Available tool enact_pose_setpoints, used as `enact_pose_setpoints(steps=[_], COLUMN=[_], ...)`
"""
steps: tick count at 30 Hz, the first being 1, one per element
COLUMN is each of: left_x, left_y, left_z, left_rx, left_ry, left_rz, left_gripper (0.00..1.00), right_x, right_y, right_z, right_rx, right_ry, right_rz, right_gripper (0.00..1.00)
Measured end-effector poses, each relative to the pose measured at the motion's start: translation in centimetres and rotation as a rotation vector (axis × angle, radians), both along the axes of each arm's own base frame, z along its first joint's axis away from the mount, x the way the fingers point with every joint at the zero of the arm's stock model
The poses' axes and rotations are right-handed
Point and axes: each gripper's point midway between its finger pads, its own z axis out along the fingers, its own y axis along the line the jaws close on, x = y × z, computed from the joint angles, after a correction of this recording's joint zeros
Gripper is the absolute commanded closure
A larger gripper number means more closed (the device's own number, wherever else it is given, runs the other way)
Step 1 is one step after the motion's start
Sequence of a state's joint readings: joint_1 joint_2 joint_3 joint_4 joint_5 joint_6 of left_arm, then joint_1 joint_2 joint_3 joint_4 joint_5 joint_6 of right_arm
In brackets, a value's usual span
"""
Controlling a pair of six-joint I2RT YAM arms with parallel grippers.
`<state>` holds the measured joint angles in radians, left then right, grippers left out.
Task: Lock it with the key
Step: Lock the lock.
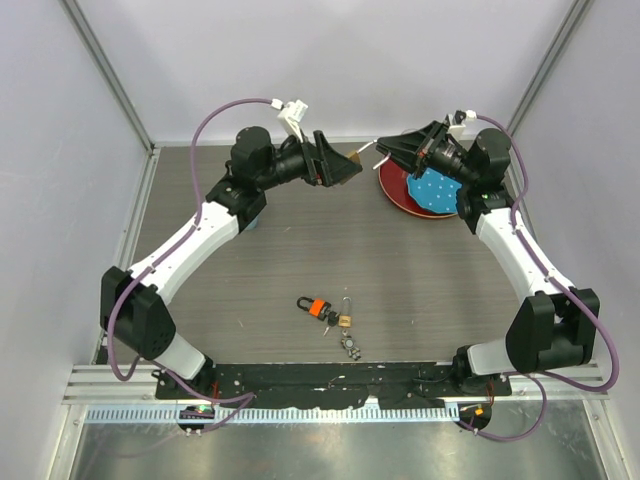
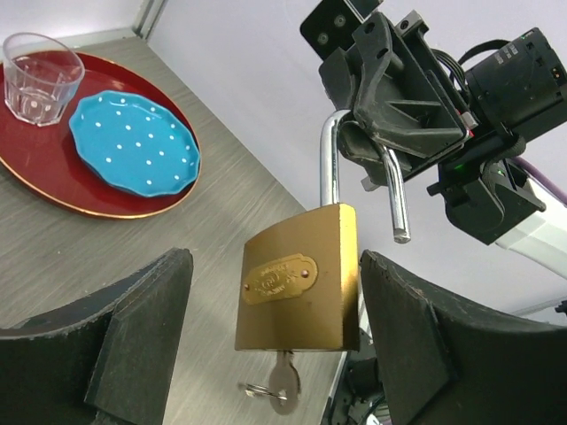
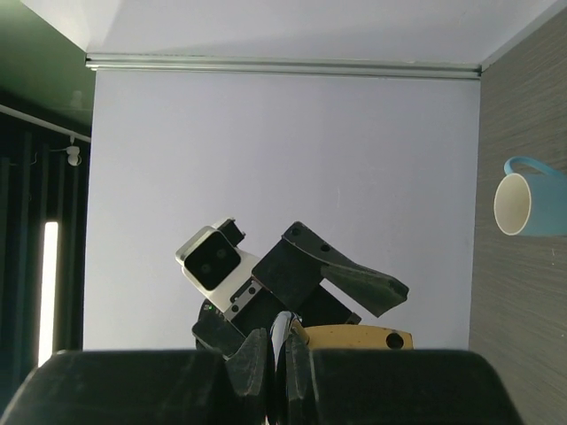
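- Left wrist view, closest to the lens: fingers (image 2: 133,345) of the left gripper (image 2: 276,270), spread wide and gripping nothing, one on either side of the big brass padlock (image 2: 297,301). Narrow gap on one side, wider on the other.
- Just beyond those fingers: right gripper (image 2: 376,133) clenched on the open shackle (image 2: 330,168), with the brass body hung beneath and a silver key (image 2: 282,387) poking from its base.
- Right wrist view: right fingers pressed together on the shackle, brass body just past the tips.
- Top view: key bunch (image 1: 316,306) flat on the table (image 1: 420,280), well apart from both sets of fingers, back towards the arm bases, just beside a tiny brass padlock (image 1: 343,320).
- Look: black plastic head with a bright orange padlock next to it, very small.
- Handling, as a judgement: light and stiff, but loose on its ring and likely to swing. Flat on the table, so hard to pinch. Probably best taken edge-on by the black head.
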<state>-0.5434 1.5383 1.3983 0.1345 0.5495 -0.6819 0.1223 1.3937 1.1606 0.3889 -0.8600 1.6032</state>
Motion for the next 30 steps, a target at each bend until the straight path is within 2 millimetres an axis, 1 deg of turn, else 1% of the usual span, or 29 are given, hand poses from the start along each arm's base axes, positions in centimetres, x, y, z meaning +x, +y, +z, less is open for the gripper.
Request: enact_pose_setpoints(steps=[2,3,8,9,11,12,13,14,18,22,24,27,28,30], left_x=[0.2,0.1,-0.2,-0.3,-0.5,-0.5,-0.5,-0.5,-0.3,-0.3,-0.3,-0.5,-0.5,-0.3], left_y=[-0.2,-0.2,-0.6,-0.7,-1.1,-1.3,-1.4,-1.6,-1.8,-1.8,-1.7,-1.5,-1.5,-1.5], left_z=[-0.1,0.0,0.8,0.8,0.6,0.4,0.2,0.0,-0.6,-0.5,-0.5,-0.6,-0.7,-0.6], left_rx=[-0.008,-0.014,-0.038,-0.039,-0.043,-0.044,-0.044,-0.044,-0.036,-0.031,-0.023,-0.007,-0.009,-0.021], left_ry=[0.002,-0.002,-0.019,-0.023,-0.016,-0.012,-0.008,0.001,0.008,0.012,0.021,0.065,0.085,0.127], left_rz=[-0.003,-0.007,-0.029,-0.036,-0.054,-0.061,-0.069,-0.080,-0.087,-0.086,-0.085,-0.114,-0.133,-0.171], left_gripper=[0.27,0.32,0.47,0.58,0.74,0.89,0.95,1.00,1.00,1.00,1.00,1.00,1.00,1.00], right_x=[0.0,0.0,0.0,0.0,0.0,0.0,0.0,0.1,0.2,0.2,0.2,0.1,0.1,0.1], right_y=[0.0,0.0,-0.1,-0.1,-0.1,-0.1,-0.1,-0.1,-0.4,-0.4,-0.4,-0.3,-0.3,-0.3], right_z=[0.1,0.1,0.2,0.2,0.1,-0.1,-0.3,-0.5,-1.1,-1.2,-1.5,-2.1,-2.1,-2.2], right_rx=[0.004,0.005,0.012,0.012,0.016,0.016,0.016,0.015,0.013,0.009,-0.010,-0.063,-0.089,-0.142], right_ry=[0.001,0.002,0.009,0.010,0.010,0.011,0.016,0.021,0.038,0.033,0.022,0.008,-0.004,-0.031], right_rz=[0.001,0.001,0.001,0.001,0.002,-0.001,-0.001,-0.003,-0.008,-0.009,-0.009,0.000,-0.001,0.001], right_gripper=[0.98,0.98,0.98,0.98,0.99,0.99,0.98,0.98,0.99,0.98,0.97,0.90,0.86,0.80])
